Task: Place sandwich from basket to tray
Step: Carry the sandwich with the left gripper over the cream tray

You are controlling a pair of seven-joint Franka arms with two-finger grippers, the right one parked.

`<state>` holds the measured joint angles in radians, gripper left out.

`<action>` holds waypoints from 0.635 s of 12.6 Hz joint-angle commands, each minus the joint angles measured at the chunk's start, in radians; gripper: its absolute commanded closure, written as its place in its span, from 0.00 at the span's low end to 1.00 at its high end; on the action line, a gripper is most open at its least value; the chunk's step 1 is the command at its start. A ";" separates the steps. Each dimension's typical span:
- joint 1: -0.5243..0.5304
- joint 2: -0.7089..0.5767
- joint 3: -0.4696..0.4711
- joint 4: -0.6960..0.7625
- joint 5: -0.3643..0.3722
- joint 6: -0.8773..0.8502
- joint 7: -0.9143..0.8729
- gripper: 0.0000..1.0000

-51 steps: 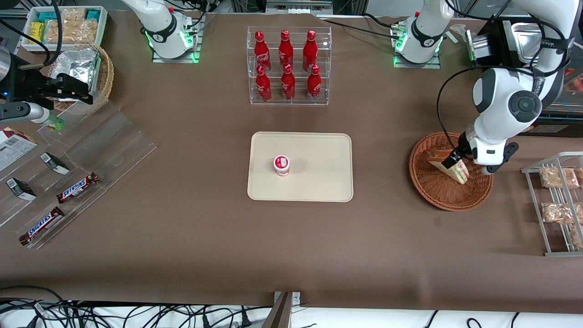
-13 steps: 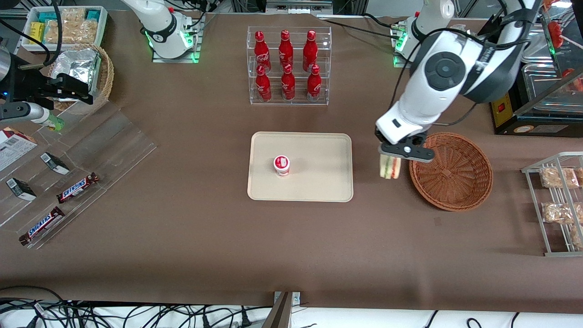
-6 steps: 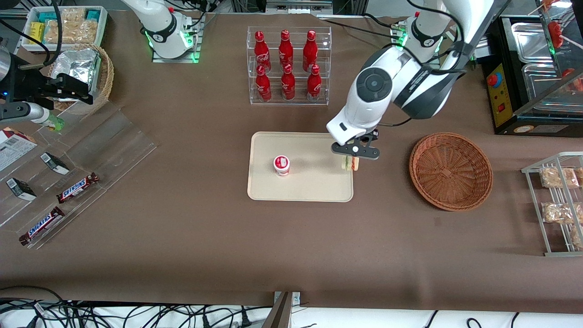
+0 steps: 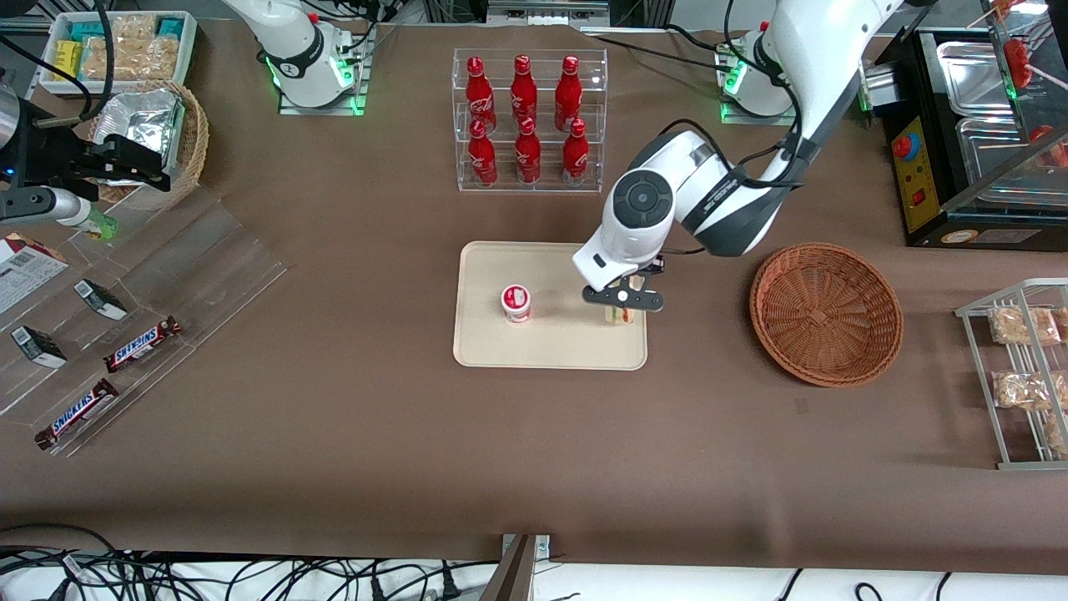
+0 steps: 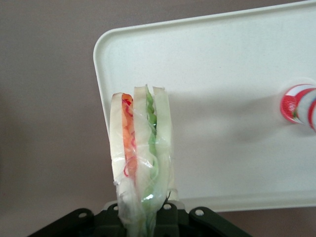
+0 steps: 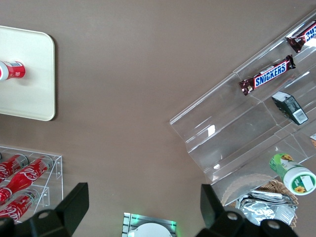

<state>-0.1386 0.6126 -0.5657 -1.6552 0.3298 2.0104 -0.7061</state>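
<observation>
Over the tray, near its edge on the basket's side, the gripper holds the sandwich tight between its fingers — the basket sits empty, so the pick-up looks done — and only setting it down and letting go is left.

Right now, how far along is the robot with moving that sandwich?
Done: the round reddish-brown wicker basket is empty. In hand: the left arm's hand grips the triangular white-bread sandwich over the flat cream-beige tray, near its edge. Left: lower it, let go, pull away.
</observation>
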 commanded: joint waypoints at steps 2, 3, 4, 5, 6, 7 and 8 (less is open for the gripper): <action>-0.041 0.119 0.004 0.084 0.098 0.011 -0.096 1.00; -0.055 0.127 0.006 0.084 0.101 0.046 -0.105 1.00; -0.062 0.139 0.013 0.083 0.101 0.062 -0.107 1.00; -0.070 0.150 0.016 0.083 0.101 0.064 -0.114 1.00; -0.076 0.157 0.018 0.083 0.106 0.064 -0.116 1.00; -0.081 0.164 0.026 0.083 0.119 0.065 -0.118 1.00; -0.082 0.168 0.027 0.083 0.129 0.064 -0.119 1.00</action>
<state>-0.2002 0.7600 -0.5527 -1.6060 0.4193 2.0815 -0.8051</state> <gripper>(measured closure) 0.811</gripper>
